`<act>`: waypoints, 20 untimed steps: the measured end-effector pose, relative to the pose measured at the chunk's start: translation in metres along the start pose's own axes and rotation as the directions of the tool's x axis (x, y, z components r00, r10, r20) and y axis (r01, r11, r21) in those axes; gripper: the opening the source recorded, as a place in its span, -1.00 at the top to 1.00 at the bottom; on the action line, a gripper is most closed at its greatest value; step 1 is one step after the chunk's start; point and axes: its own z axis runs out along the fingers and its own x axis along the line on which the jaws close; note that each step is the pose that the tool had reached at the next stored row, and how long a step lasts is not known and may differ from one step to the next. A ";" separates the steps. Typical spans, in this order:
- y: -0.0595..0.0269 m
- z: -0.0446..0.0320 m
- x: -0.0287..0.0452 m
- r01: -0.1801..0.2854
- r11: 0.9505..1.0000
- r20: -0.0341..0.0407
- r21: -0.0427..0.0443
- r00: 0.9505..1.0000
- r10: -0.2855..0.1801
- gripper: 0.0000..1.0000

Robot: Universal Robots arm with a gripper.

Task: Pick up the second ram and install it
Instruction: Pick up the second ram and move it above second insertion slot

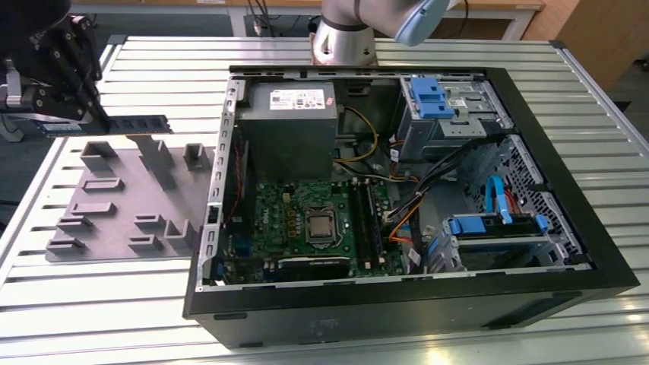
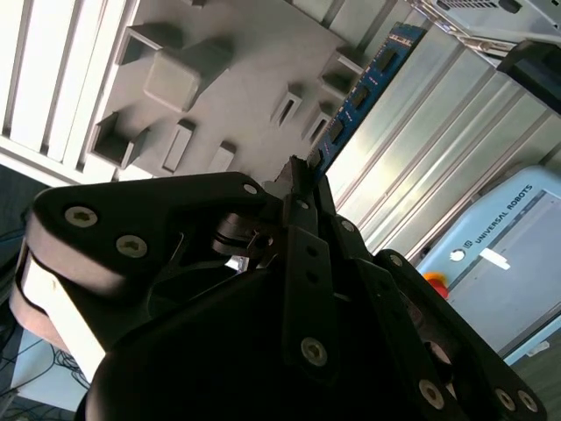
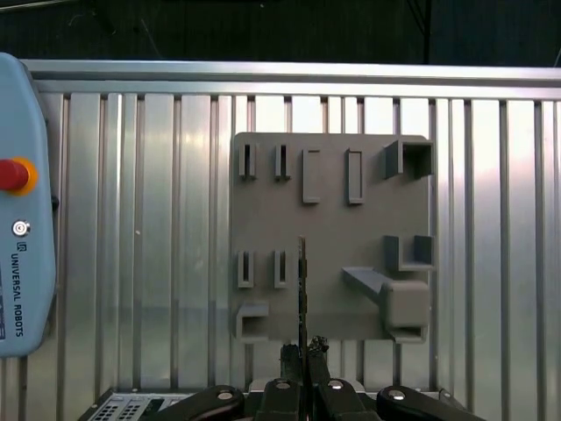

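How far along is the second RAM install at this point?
Done: the second ram is out of the grey holder tray and held above it. In hand: the gripper is shut on one end of the stick. Left: the stick has not reached the open computer case; the motherboard slots lie off toward the exterior view's right.

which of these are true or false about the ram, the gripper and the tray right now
1. The gripper is shut on the second ram. True.
2. The second ram is seated in the motherboard. False: it hangs over the grey holder tray, outside the computer case.
3. The computer case lies open on the slatted table. True.
4. The grey holder tray sits inside the case. False: it lies on the table beside the case, on the exterior view's left.
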 end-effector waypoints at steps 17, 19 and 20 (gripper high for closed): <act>-0.0076 0.0005 -0.0001 0.000 1.000 0.000 0.000 1.000 0.000 0.72; -0.0084 0.0005 -0.0001 0.000 1.000 0.000 0.000 1.000 0.000 0.72; -0.0088 0.0006 -0.0001 0.000 1.000 0.000 0.000 1.000 0.000 0.72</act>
